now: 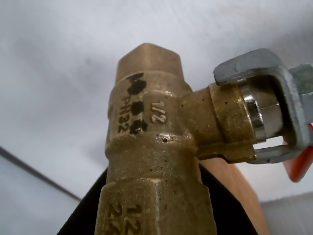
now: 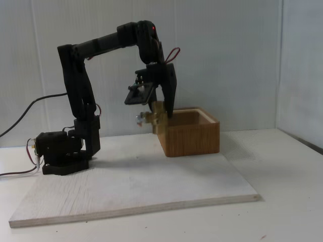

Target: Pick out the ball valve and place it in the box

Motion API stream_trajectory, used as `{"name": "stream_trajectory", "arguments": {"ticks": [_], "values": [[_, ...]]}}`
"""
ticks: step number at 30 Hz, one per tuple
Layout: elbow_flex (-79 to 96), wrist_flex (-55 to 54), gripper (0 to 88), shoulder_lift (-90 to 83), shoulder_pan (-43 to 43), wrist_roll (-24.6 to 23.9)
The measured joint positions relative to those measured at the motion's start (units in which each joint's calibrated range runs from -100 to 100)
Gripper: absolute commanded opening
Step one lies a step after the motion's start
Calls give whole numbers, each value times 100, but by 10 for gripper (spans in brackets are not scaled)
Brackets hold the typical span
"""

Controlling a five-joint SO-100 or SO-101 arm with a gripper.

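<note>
Fingers point(image 2: 162, 103) of the black gripper point(image 2: 160, 117) pinched the brass ball valve point(image 2: 154, 119) aloft beside the light wooden box point(image 2: 194, 137), apparently for carrying over its wall.

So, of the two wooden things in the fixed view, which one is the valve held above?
The box, the thick-walled, open-topped one. The gripper holds the ball valve over its left wall; the flat pale board just lies on the table beneath the arm.
</note>
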Motion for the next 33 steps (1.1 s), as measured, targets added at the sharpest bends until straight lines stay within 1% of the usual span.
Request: {"name": "stream_trajectory", "arguments": {"ticks": [10,19,24,27,33], "values": [[-572,77,14,0,-682,-511],[-872,77,14,0,-1549,-1230],[-872,-396,15,0,-1964,-1627],[-872,-739,15,0,-2067,-1782],[-1026,-1384,15,593,-2230,-2325]]}}
